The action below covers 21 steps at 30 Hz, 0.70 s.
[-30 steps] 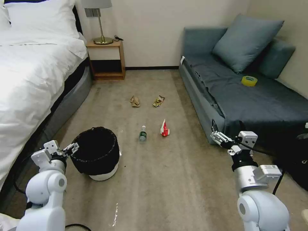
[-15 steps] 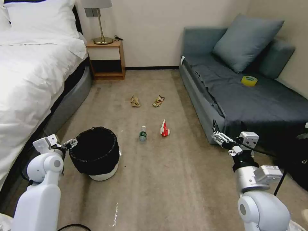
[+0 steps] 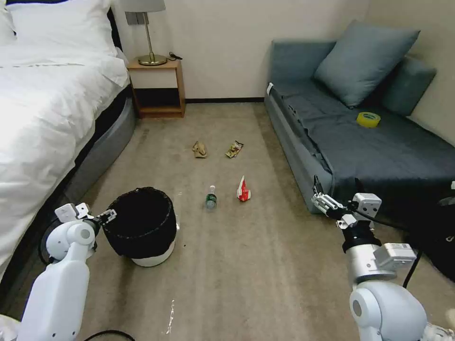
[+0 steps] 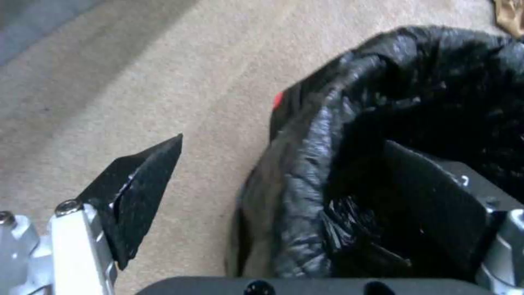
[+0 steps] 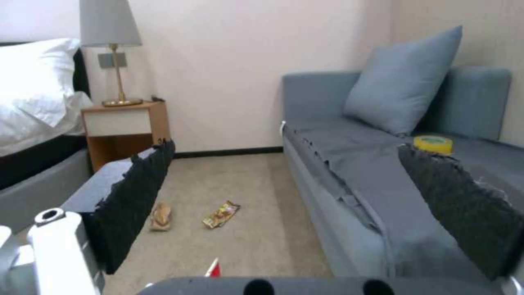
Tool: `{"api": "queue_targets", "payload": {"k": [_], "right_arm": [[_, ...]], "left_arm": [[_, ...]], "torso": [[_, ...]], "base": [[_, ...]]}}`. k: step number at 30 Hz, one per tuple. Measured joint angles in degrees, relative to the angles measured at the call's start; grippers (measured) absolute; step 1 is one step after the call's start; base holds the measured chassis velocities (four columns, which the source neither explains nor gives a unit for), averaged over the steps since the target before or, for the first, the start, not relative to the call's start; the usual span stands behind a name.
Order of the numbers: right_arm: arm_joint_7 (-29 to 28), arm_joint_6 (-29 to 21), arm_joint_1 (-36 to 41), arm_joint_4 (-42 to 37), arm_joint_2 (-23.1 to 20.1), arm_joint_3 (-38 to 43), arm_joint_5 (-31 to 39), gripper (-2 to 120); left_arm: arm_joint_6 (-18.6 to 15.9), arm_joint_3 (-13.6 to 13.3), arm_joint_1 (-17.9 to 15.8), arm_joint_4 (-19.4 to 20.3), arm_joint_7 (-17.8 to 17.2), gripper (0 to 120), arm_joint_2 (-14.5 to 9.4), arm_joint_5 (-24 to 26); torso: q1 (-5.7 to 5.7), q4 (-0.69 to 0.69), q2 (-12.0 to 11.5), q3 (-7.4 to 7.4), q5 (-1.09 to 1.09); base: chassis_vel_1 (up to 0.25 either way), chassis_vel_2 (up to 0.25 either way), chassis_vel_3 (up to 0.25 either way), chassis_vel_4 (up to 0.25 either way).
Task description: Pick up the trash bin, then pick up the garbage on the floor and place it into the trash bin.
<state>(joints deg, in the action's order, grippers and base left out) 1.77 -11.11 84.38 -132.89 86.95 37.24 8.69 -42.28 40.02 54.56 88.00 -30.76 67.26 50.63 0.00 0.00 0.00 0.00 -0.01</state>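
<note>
Head view: our left gripper (image 3: 108, 217) has closed in on the bin (image 3: 142, 222), jaws apart astride its rim. Right gripper (image 3: 318, 202) waits beside the sofa (image 3: 360, 142), also apart.

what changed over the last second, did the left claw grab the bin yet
The left claw dropped slightly at the near rim of the trash bin as its arm swung in toward the bin. In the left wrist view it is open, one finger outside the rim and one inside: nothing gripped. The bin, the four scraps of garbage and the right claw, open by the sofa, stayed put.
</note>
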Motion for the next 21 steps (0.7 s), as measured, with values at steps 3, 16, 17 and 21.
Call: {"api": "queue_targets", "payload": {"k": [3, 16, 17, 21], "right_arm": [[-0.02, 0.02, 0.06, -0.02, 0.05, 0.11, -0.01, 100], [-0.39, 0.49, -0.21, 0.58, 0.02, 0.48, -0.01, 100], [-0.43, 0.61, -0.28, 0.81, 0.07, 0.39, -0.02, 100], [-0.47, 0.67, -0.52, 1.12, 0.11, 0.21, -0.05, 100]], "left_arm": [[0.02, -0.84, -0.86, -1.11, -0.16, 99, -0.01, 0.42], [0.13, -3.03, -2.93, -5.31, -0.72, 77, 0.31, 0.87], [0.23, -3.04, -2.98, -5.84, -0.78, 70, 0.23, 0.79], [0.47, -2.79, -3.14, -6.86, -0.73, 57, 0.11, 0.75]], "torso": [[0.0, -0.01, 0.0, 0.0, 0.01], [0.0, -0.01, 0.0, 0.0, 0.02], [0.0, 0.0, 0.0, -0.01, 0.03], [0.0, 0.01, 0.01, -0.01, 0.06]], "base": [[0.0, 0.0, 0.0, 0.0], [0.0, 0.0, 0.0, 0.0], [0.0, 0.0, 0.0, 0.0], [0.0, 0.0, 0.0, 0.0]]}}
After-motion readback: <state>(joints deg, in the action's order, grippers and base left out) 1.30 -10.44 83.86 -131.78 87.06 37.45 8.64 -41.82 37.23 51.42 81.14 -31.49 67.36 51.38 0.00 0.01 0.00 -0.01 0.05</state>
